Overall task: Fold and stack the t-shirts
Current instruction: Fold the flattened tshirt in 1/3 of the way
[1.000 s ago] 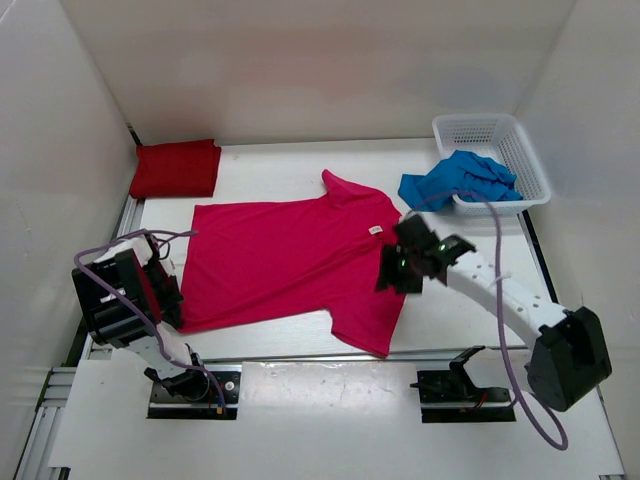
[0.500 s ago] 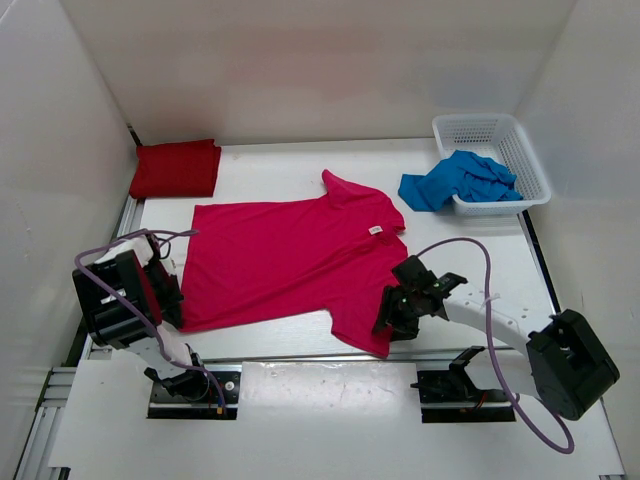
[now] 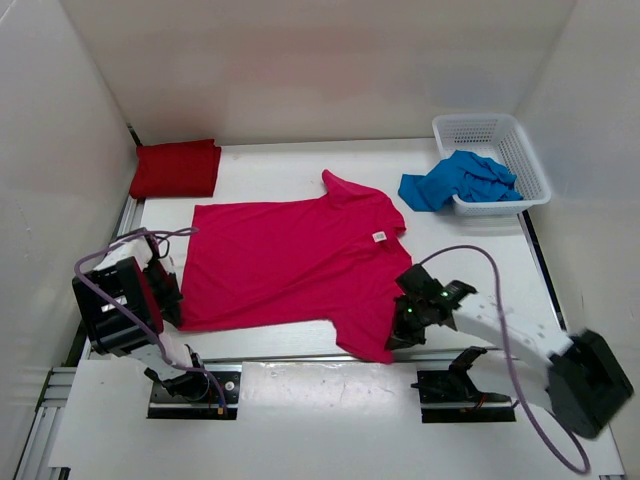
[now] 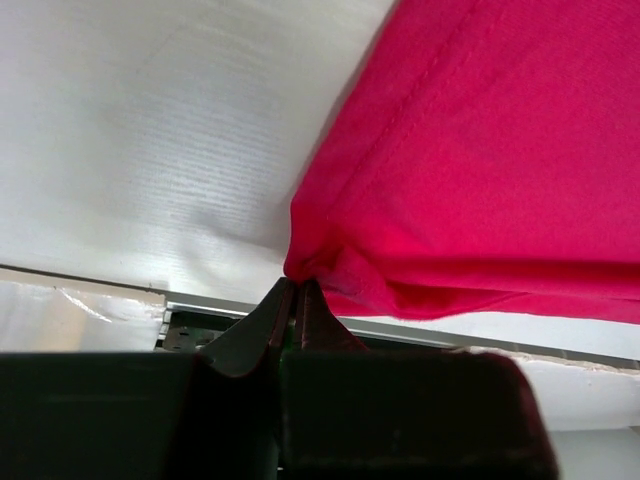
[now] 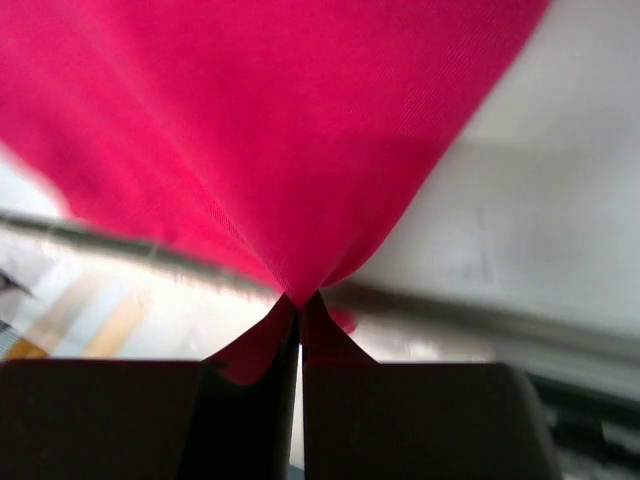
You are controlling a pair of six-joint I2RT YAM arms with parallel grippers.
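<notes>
At the near edge of the desk (image 3: pixel 470 255), the left gripper (image 4: pixel 297 286) is closed tight on the near-left hem corner of the pink-magenta t-shirt (image 3: pixel 290 260). The right gripper (image 5: pixel 298 298) pinches the shirt's near-right corner, also fully closed. The shirt lies spread flat mid-desk. Farther back, the dark red t-shirt (image 3: pixel 176 168) sits folded at the far left. At the far right, the blue t-shirt (image 3: pixel 460 178) spills over the edge of the white basket (image 3: pixel 482 122).
</notes>
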